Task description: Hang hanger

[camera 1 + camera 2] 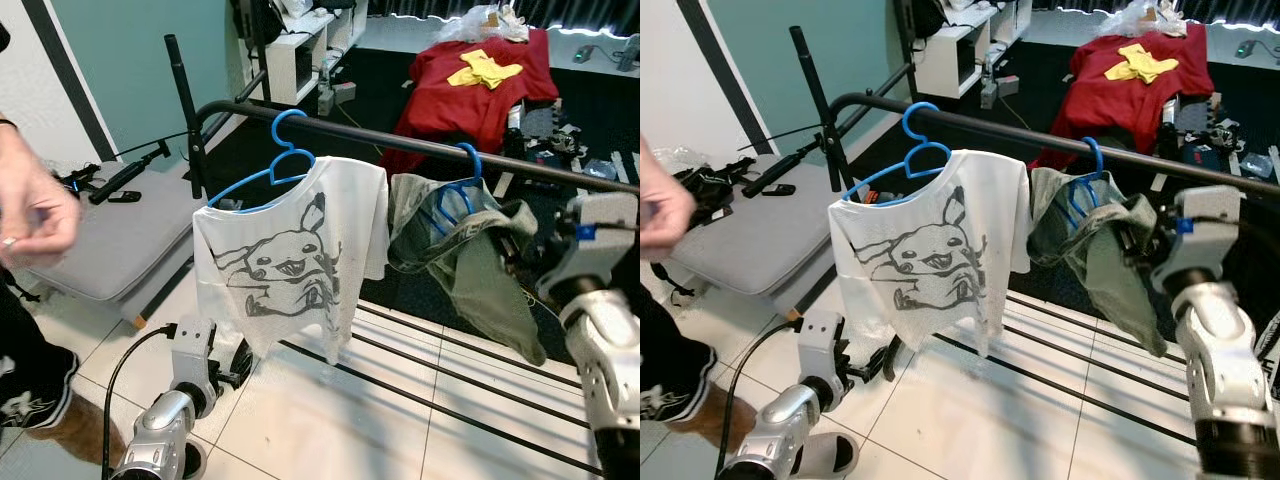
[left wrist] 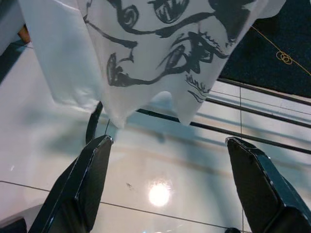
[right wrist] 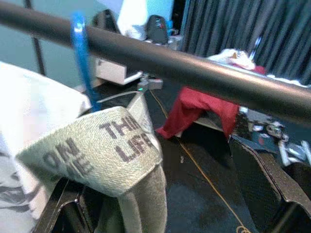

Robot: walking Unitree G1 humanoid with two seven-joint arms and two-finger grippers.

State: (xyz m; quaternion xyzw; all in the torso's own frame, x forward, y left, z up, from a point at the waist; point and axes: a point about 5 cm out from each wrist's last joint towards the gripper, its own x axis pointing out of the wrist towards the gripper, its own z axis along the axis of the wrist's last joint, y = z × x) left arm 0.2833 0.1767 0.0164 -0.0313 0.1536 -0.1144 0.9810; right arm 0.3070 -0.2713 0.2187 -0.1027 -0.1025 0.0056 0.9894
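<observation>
Right gripper point(image 1: 1137, 243), fingers spread wide beside the olive garment point(image 1: 1110, 265) on its blue hanger point(image 1: 1083, 190), could snag cloth and drag the hook off the rail point(image 1: 1060, 140).

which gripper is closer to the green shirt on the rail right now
Right. The right gripper sits against the green shirt; the left gripper hangs low beneath the white shirt.

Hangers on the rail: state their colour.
Both hangers are blue, clearest in the left eye view.
</observation>
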